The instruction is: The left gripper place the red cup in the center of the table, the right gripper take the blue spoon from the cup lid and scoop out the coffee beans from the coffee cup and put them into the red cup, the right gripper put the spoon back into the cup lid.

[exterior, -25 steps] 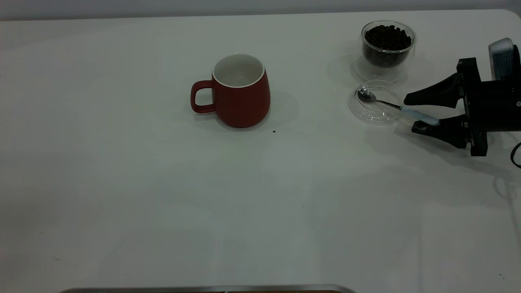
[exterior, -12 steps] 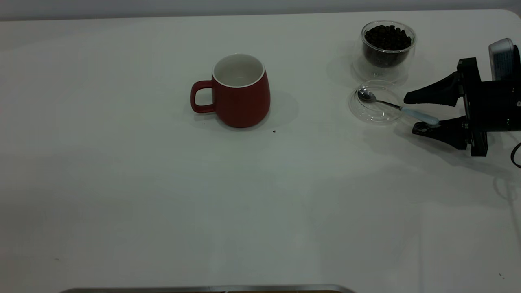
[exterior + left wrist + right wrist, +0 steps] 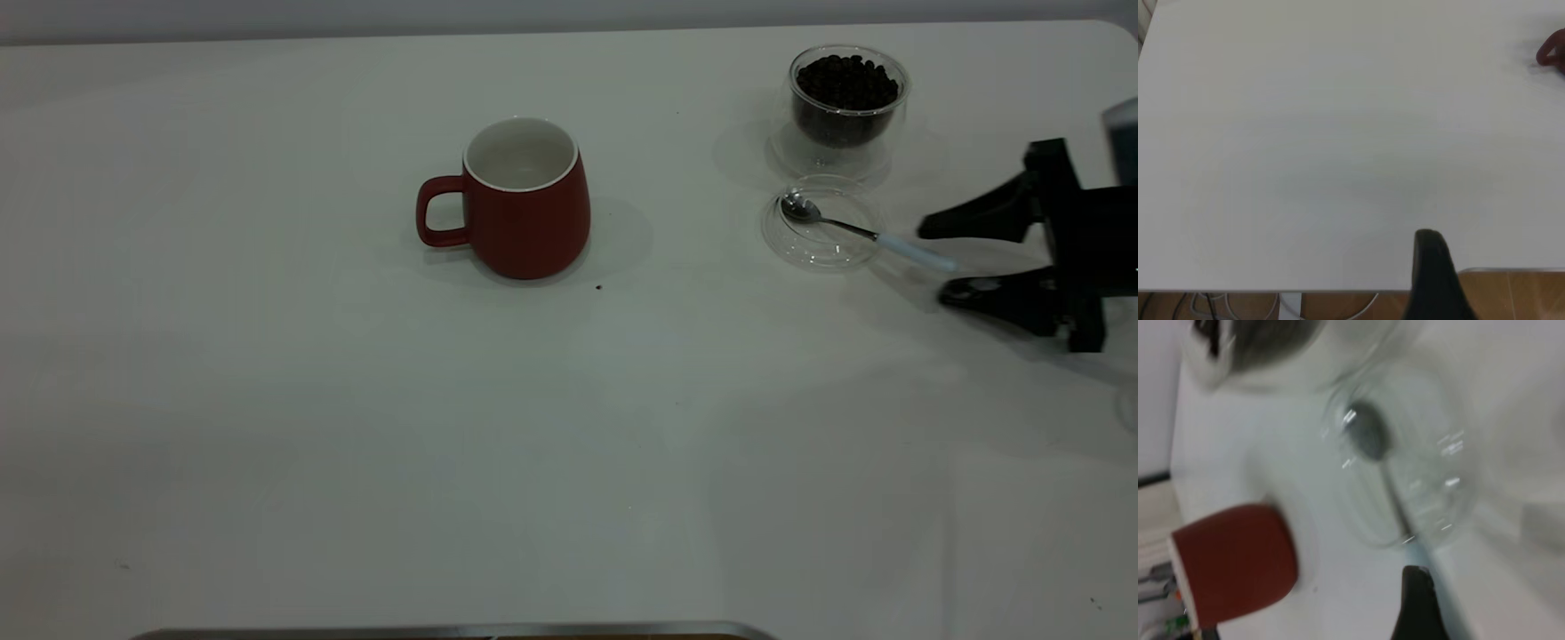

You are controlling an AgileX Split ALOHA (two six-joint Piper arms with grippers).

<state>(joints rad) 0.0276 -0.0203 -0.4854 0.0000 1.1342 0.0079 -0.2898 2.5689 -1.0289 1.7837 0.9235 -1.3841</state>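
The red cup (image 3: 529, 209) stands upright near the table's middle, handle to the left; it also shows in the right wrist view (image 3: 1238, 570) and at the edge of the left wrist view (image 3: 1555, 55). The glass coffee cup (image 3: 845, 107) full of beans stands at the far right. In front of it the blue-handled spoon (image 3: 853, 229) lies with its bowl in the clear cup lid (image 3: 782, 244), handle pointing right. My right gripper (image 3: 932, 264) is open, its tips either side of the handle's end without gripping it. Of my left gripper, only one finger (image 3: 1431, 273) shows, over the table's edge.
One stray coffee bean (image 3: 598, 287) lies just right of the red cup's base. A metal edge (image 3: 444, 631) runs along the near side of the table. The table's right edge is close behind the right arm.
My right gripper has drawn back to the right, away from the lid, still open. The spoon stays lying in the lid. The cups have not moved.
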